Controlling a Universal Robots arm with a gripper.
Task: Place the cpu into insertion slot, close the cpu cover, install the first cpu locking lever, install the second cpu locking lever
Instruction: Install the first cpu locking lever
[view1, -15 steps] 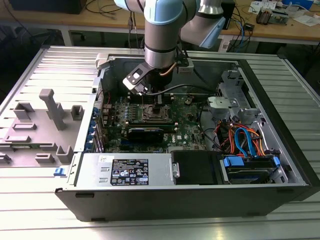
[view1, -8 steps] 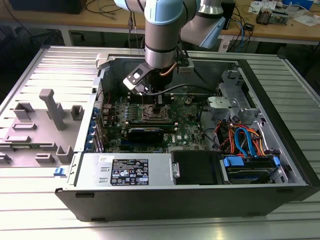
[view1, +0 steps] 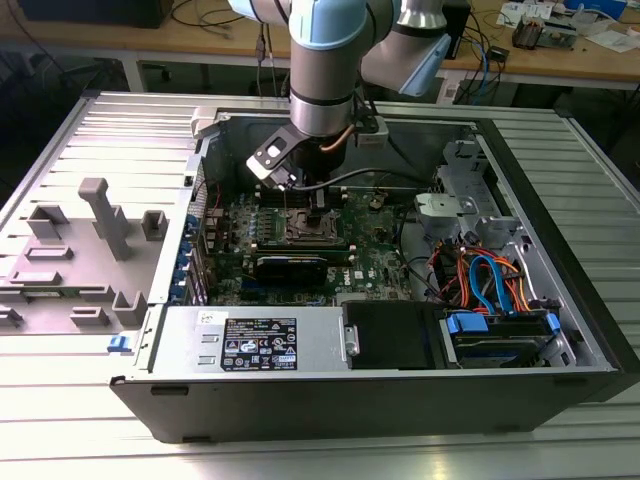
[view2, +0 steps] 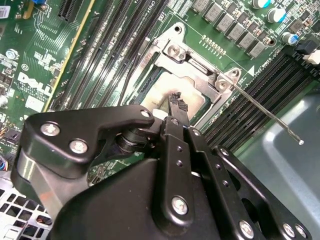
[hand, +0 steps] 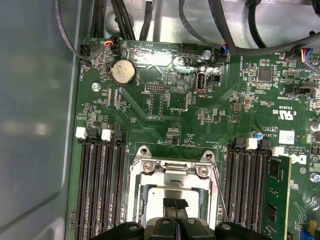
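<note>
— Starting with the room, what did the computer case (view1: 400, 405) lie on?
— A slatted metal counter (view1: 90, 440); the case lay on its side with the lid off. Grey plastic fixtures (view1: 100, 215) stood on the counter at the exterior view's left, and wooden benches (view1: 560, 62) strewn with cables ran behind.
— And inside the case?
— The green board (hand: 165, 102) had a coin battery (hand: 122, 71) near its edge. Black memory slots (hand: 100, 185) ran on both sides of the insertion slot (view1: 300, 230), with one memory module (hand: 280, 195) seated. Blue and orange cables (view1: 490, 275) bunched by the drive bay at the exterior view's right.
— Where was the cpu (hand: 156, 196)?
— In the insertion slot. Its silver top showed through the window of the cpu cover (hand: 170, 171), which lay flat over it.
— The tool (hand: 175, 204)?
— Narrow, fingers drawn tip against tip, right above the cpu. Whether it touched the metal, I couldn't tell.
— Anything in the way?
— A locking lever (view2: 270, 117) stuck out as a thin rod past the cover's corner, over the memory slots. In the second wrist view the tool's own black body hid the near half of the slot, and the first wrist view cut that half off too.
</note>
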